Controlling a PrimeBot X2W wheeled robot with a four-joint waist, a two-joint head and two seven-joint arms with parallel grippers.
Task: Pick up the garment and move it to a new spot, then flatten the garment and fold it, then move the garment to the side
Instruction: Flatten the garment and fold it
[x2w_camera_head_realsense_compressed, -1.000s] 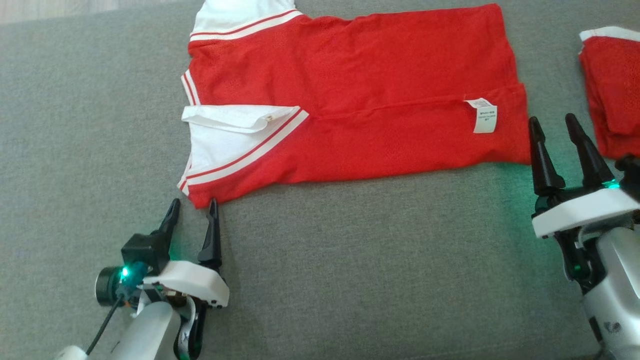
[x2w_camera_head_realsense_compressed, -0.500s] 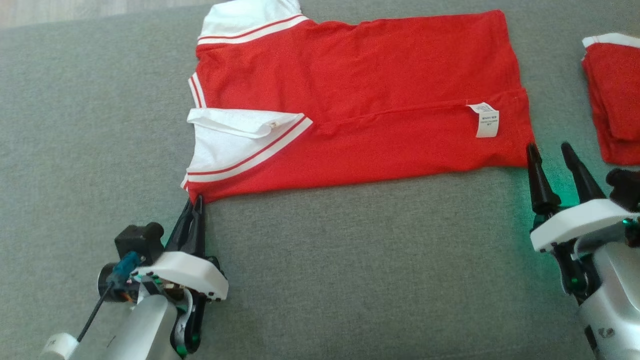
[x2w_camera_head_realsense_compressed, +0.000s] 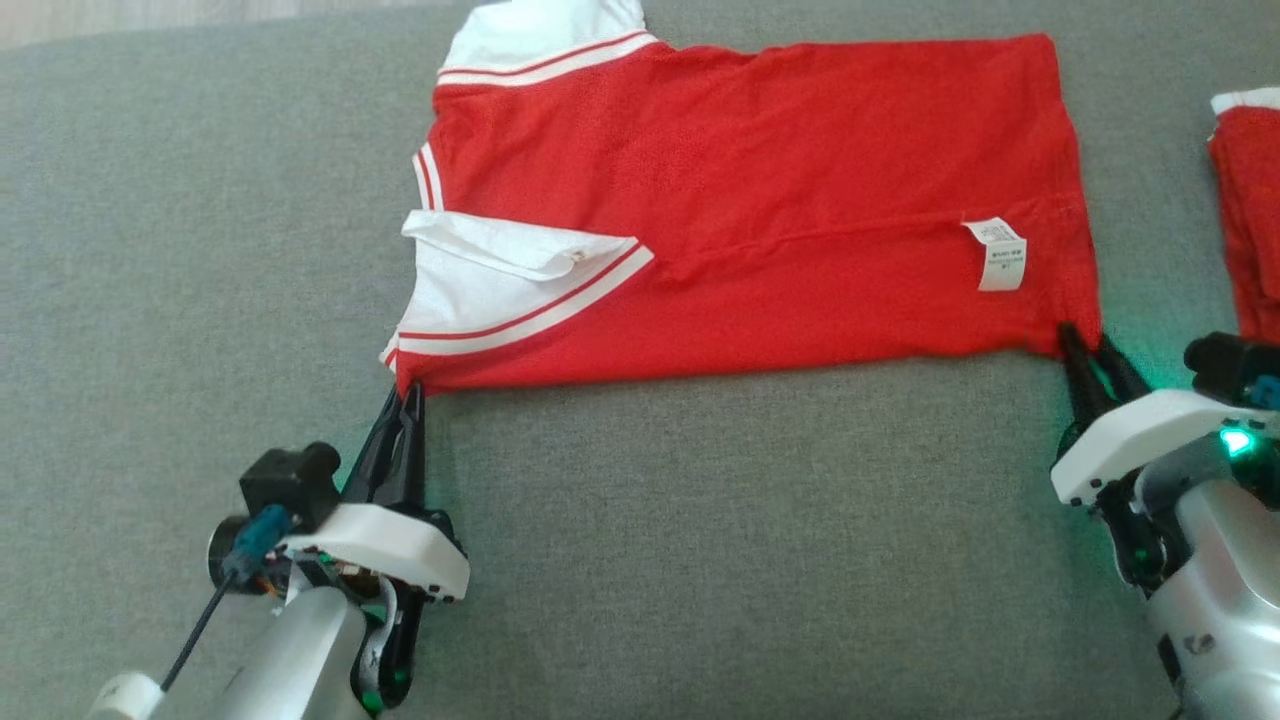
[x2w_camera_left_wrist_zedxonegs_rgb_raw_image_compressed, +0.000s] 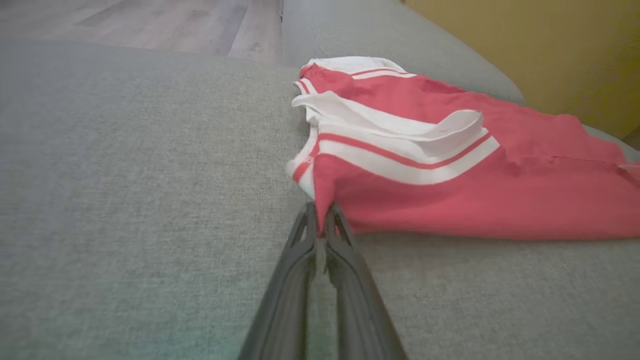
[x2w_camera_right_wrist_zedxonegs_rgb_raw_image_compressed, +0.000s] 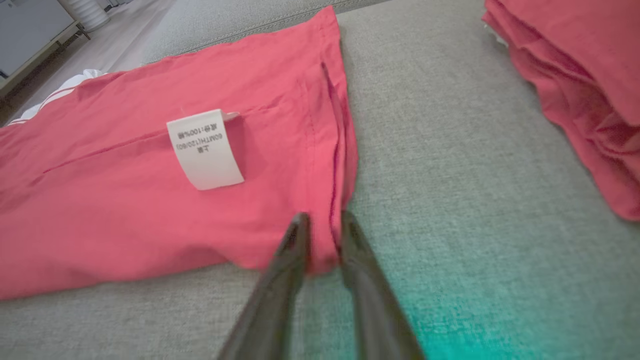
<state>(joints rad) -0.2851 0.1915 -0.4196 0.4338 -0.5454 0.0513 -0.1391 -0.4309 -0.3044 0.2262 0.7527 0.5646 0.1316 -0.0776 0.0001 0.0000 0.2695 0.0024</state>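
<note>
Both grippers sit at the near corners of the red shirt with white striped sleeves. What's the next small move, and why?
Probably close the right gripper fully before lifting. The left gripper is pinched shut on the near left corner of the red white-sleeved shirt, but the right gripper's fingers only straddle the near right corner, with a gap between them.

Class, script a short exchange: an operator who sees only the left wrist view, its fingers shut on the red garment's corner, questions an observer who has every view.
Operator: Where is the right gripper?
Observer: The right gripper straddles the garment's hem corner, cloth between its fingers; whether it grips, I cannot tell.
Operator: Anything beyond that hem?
Observer: A folded red pile lies apart from it on the grey cushion, to the robot's right.
</note>
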